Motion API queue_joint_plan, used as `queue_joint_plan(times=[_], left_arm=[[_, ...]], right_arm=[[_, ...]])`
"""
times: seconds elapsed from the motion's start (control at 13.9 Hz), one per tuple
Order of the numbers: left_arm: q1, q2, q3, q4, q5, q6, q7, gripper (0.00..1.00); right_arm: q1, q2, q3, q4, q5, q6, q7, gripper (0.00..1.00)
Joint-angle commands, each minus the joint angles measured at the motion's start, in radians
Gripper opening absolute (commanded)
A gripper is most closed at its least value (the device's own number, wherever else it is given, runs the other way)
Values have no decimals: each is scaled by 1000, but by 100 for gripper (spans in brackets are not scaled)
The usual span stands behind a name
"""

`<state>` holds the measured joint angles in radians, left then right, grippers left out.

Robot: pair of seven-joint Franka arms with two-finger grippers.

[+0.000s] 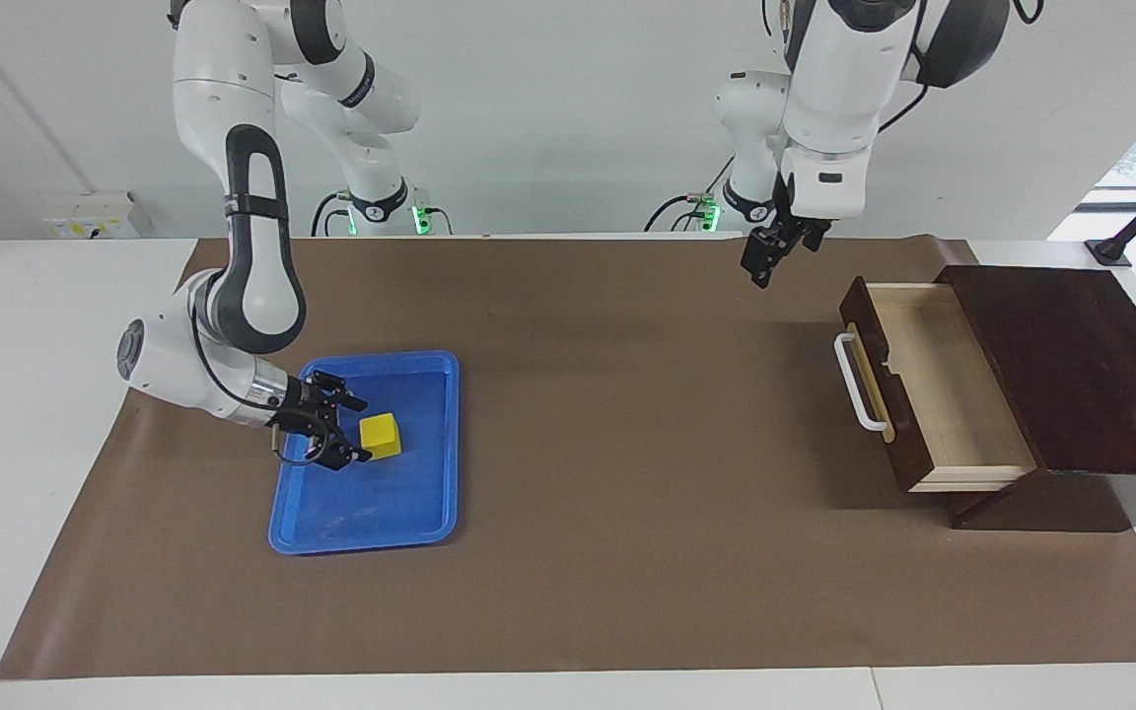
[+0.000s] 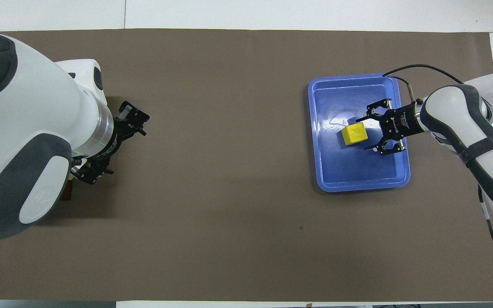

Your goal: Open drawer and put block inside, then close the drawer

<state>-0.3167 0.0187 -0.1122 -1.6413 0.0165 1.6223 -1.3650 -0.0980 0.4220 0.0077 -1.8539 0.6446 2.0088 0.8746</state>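
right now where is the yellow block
The yellow block sits in the blue tray toward the right arm's end of the table, in both views just off the fingertips of the right end effector.

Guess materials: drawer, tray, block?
Drawer: looks like wood, dark glossy brown front, pale bare-looking interior with faint grain; white bar handle, material unclear. Tray: likely moulded plastic, glossy blue with highlights. Block: matte yellow; plastic, foam or painted wood, can't tell.

In the overhead view the left arm (image 2: pixel 28 137) hides nearly all of the drawer (image 2: pixel 67 188). Both arms run off the picture's edges.
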Motion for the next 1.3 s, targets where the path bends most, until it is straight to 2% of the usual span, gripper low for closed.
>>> queue_joint_plan(times=[0.0,0.07,0.36,0.79,1.23], left_arm=[[25,12,6,-54,-65,127,-251,100],[22,36,6,-54,-64,157,-325,100],[5,101,6,-51,-58,249,-589,100],[4,106,6,-58,-58,243,-637,100],[7,130,6,-60,-53,258,-655,100]], right_arm=[[-3,-2,11,-7,32,25,-2,4],[-3,-2,12,-7,36,27,-6,0],[18,-2,12,5,37,24,-9,0],[61,-14,15,159,21,-94,118,0],[248,-20,18,268,30,-81,420,0]])
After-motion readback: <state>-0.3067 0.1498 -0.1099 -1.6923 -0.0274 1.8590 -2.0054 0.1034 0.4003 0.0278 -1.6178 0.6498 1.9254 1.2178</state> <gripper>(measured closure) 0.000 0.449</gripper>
